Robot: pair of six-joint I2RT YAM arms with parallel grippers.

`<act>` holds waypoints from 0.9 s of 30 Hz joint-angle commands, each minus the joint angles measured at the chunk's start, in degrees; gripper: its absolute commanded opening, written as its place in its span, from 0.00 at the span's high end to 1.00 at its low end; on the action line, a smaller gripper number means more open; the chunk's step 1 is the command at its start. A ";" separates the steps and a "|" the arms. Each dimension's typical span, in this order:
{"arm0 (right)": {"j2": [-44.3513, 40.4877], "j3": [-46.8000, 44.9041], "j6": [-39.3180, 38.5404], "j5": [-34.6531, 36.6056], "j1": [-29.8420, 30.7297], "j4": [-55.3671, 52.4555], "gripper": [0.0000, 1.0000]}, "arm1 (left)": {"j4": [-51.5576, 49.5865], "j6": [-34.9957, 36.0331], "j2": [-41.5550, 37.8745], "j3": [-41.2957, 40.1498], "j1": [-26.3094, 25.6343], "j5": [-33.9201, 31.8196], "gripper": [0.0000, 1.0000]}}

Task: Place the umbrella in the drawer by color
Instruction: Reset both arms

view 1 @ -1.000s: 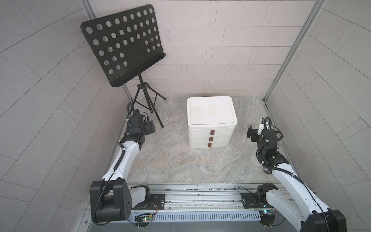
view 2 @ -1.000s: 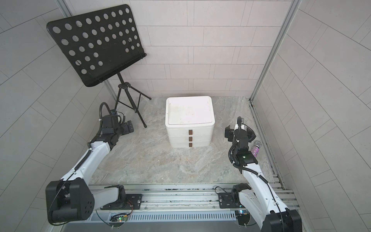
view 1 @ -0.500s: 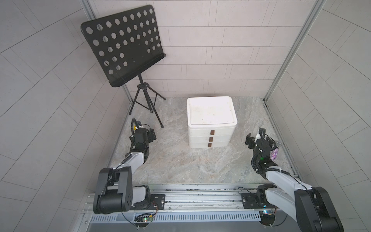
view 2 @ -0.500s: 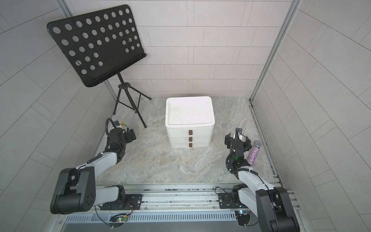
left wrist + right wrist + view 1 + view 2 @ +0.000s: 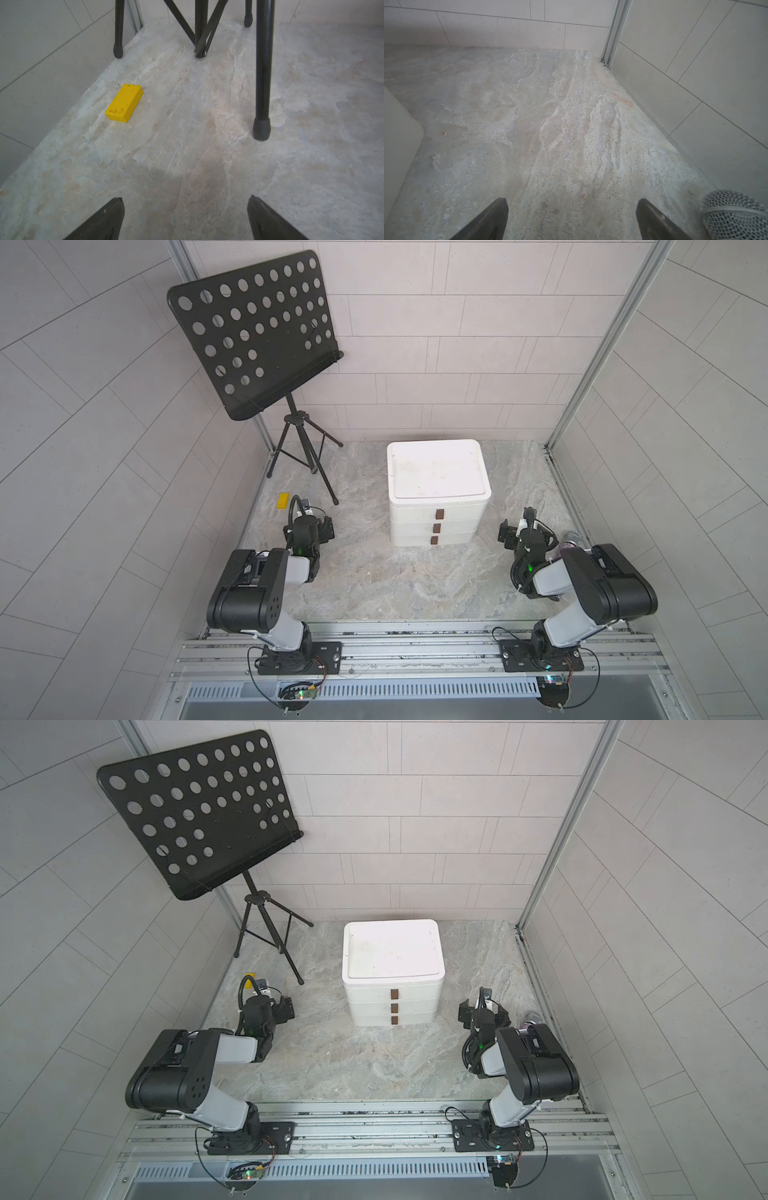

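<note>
No umbrella shows in any view. The drawer unit [image 5: 436,489] [image 5: 392,965] is white, with three stacked drawers, all shut, each with a brown handle [image 5: 439,513]. Its corner shows in the right wrist view [image 5: 396,135]. My left gripper [image 5: 308,526] [image 5: 186,198] sits low over the table, left of the unit, open and empty. My right gripper [image 5: 527,536] [image 5: 572,200] is low on the unit's right side, also open and empty. Both arms are folded back near the front rail.
A yellow block [image 5: 124,102] [image 5: 283,501] lies by the left wall ahead of the left gripper. A black music stand [image 5: 253,331] has a tripod leg [image 5: 262,83] close by. A microphone [image 5: 735,214] [image 5: 572,537] lies beside the right gripper near the right wall.
Both arms have folded back toward the front rail and their grippers have dropped low over the table. The yellow block has come into sight. Both grippers stayed open.
</note>
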 commanded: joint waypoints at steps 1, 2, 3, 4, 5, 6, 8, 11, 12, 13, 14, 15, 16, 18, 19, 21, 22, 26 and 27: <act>-3.72 5.71 0.28 -3.16 -1.04 -8.68 0.01 | -1.32 1.42 -1.30 2.54 -0.71 -1.54 0.00; -2.65 7.54 0.82 -3.89 -1.63 -10.39 0.01 | -2.23 1.46 -1.34 3.02 -0.77 -1.63 0.00; -1.72 8.33 0.97 -3.57 -1.83 -10.32 0.01 | -0.66 1.42 -1.01 2.53 -0.79 -1.59 0.00; -1.81 8.48 0.90 -3.67 -1.83 -10.59 0.01 | -1.05 1.42 -1.10 2.63 -0.83 -1.59 0.00; -2.35 8.96 0.69 -3.92 -1.81 -12.51 0.01 | -1.95 1.42 -1.44 2.81 -0.79 -1.66 0.00; -2.78 9.26 0.62 -3.95 -1.69 -13.93 0.01 | -1.58 1.51 -1.36 2.74 -0.78 -1.67 0.00; -2.16 8.83 0.62 -3.95 -1.76 -11.81 0.00 | -1.76 1.50 -1.38 2.76 -0.87 -1.76 0.00; -2.47 9.01 0.46 -4.04 -1.71 -12.84 0.00 | -1.73 1.50 -1.34 2.76 -0.88 -1.85 0.00; -2.34 8.91 0.48 -3.99 -1.67 -12.37 0.00 | -1.64 1.53 -1.35 2.76 -0.87 -1.85 0.00; -2.60 9.02 0.44 -4.11 -1.68 -12.84 0.00 | -1.64 1.50 -1.35 2.76 -0.92 -1.77 0.00; -2.61 9.01 0.35 -4.04 -1.64 -13.05 0.00 | -1.64 1.50 -1.32 2.76 -0.88 -1.75 0.00; -2.44 9.00 0.35 -4.04 -1.61 -12.65 0.00 | -1.64 1.50 -1.35 2.76 -0.90 -1.80 0.00; -2.46 8.96 0.36 -4.04 -1.60 -12.69 0.00 | -1.64 1.50 -1.38 2.76 -0.89 -1.85 0.00; -2.48 8.96 0.36 -4.04 -1.64 -12.79 0.00 | -1.64 1.50 -1.30 2.76 -0.87 -1.85 0.00; -2.57 8.96 0.40 -4.04 -1.61 -12.73 0.00 | -1.64 1.51 -1.30 2.81 -0.87 -1.83 0.00; -2.56 8.97 0.39 -4.04 -1.60 -12.89 0.00 | -1.90 1.59 -1.13 3.02 -1.00 -1.98 0.00; -2.53 9.00 0.36 -4.04 -1.60 -12.83 0.00 | -1.99 1.72 -1.04 3.11 -1.05 -2.11 0.00; -2.52 8.96 0.42 -4.04 -1.58 -12.85 0.00 | -2.35 1.94 -0.84 3.39 -1.46 -2.46 0.00; -2.52 8.96 0.36 -4.04 -1.64 -12.82 0.00 | -2.26 1.99 -0.90 3.38 -1.49 -2.47 0.00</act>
